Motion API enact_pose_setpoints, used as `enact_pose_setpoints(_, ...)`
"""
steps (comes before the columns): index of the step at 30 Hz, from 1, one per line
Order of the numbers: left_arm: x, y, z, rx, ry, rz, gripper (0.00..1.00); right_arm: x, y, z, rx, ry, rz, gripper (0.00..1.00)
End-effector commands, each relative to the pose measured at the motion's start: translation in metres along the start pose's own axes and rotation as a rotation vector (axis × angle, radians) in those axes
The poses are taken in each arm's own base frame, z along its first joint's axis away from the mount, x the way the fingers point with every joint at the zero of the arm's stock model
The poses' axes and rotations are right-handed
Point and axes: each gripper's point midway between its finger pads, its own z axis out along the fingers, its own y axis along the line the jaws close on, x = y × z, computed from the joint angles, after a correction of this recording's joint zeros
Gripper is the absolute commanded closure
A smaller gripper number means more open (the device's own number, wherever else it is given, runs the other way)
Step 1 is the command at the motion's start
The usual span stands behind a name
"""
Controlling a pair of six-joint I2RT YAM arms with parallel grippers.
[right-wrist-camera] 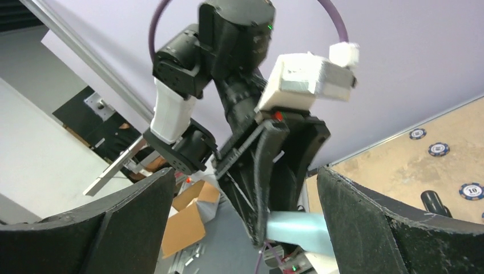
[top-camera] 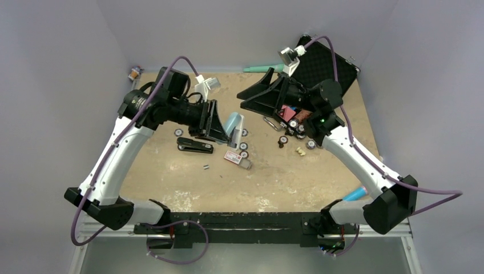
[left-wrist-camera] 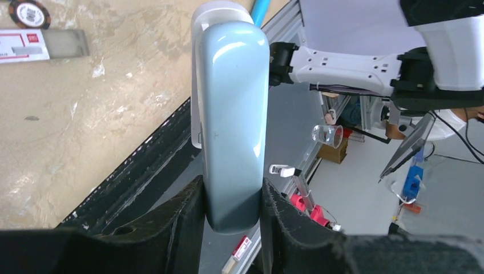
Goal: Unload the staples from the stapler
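The black stapler (top-camera: 195, 145) lies flat on the table below my left gripper, untouched. A tiny dark-grey strip, the staples (top-camera: 206, 167), rests on the table just below and right of it. My left gripper (top-camera: 221, 123) (left-wrist-camera: 233, 220) is shut on a pale blue stapler and holds it lifted above the table. My right gripper (top-camera: 251, 98) (right-wrist-camera: 245, 217) hovers open, facing the left one, with nothing between its fingers. In the right wrist view the pale blue stapler (right-wrist-camera: 297, 228) shows beyond the open jaws.
Poker chips (top-camera: 243, 147) and a red-and-white card (top-camera: 233, 157) (left-wrist-camera: 23, 44) lie around the table's middle. More chips and small items (top-camera: 297, 128) sit under the right arm. An open black case (top-camera: 325, 63) stands at the back right, beside a teal pen (top-camera: 262, 68).
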Motion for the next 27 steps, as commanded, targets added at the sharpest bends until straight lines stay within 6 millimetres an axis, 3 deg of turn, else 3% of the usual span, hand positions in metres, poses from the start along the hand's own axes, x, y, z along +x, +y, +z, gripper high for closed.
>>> enact_pose_setpoints(1, -0.008, -0.048, -0.03, 0.126, -0.088, 0.086, 1.0, -0.006, 0.016, 0.001, -0.064, 0.016, -0.037, 0.01)
enact_pose_setpoints(9, -0.016, -0.09, -0.054, 0.264, -0.144, 0.151, 1.0, -0.009, 0.024, 0.0, -0.071, 0.006, -0.029, 0.01)
enact_pose_setpoints(20, -0.037, -0.114, -0.064, 0.354, -0.247, 0.187, 1.0, 0.008, 0.031, -0.006, -0.088, 0.036, 0.001, 0.04)
enact_pose_setpoints(27, -0.051, -0.123, -0.066, 0.389, -0.297, 0.184, 1.0, 0.02, 0.045, 0.002, -0.136, 0.08, 0.0, 0.1)
